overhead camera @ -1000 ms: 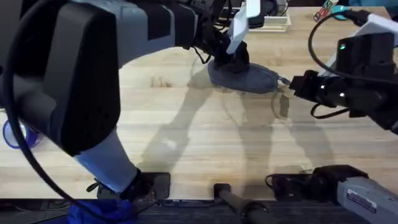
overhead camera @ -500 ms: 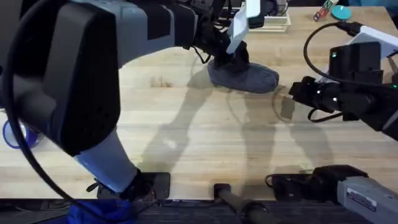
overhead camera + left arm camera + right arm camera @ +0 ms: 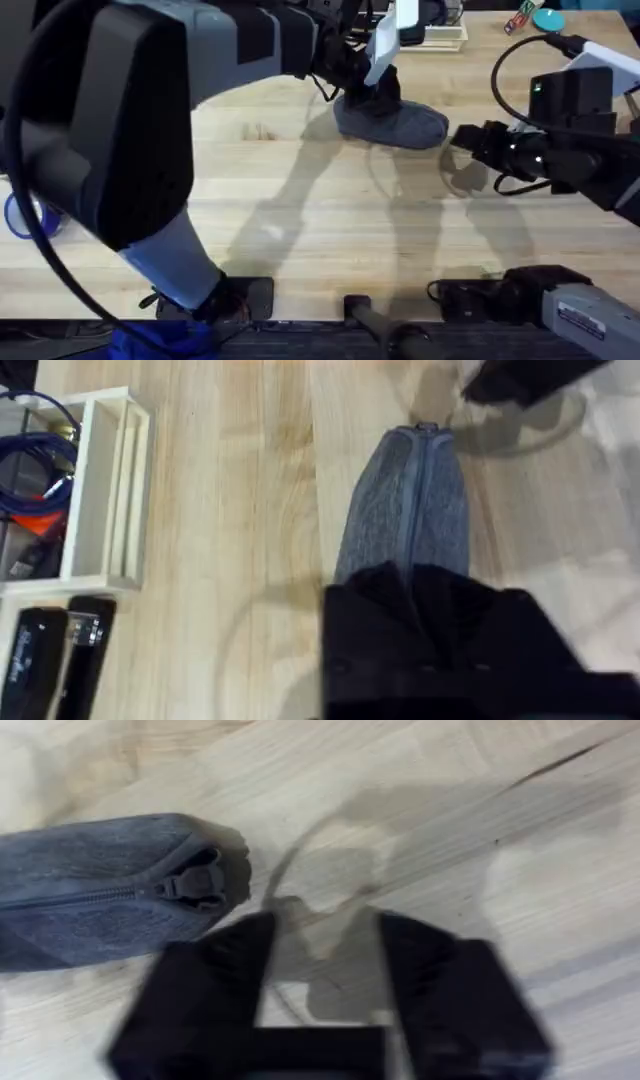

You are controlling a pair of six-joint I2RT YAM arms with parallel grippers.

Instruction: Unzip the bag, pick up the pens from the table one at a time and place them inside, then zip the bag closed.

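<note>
No text, label, brand, number or sign is legible on anything here.

L hand pinning bag.

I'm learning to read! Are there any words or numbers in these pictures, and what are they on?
No text here can be read.
White label on the grey block at the table's near edge: marks too blurred to read.
White marks on the two black objects beside the white tray: too blurred to read.
The bag: no writing visible.
</note>
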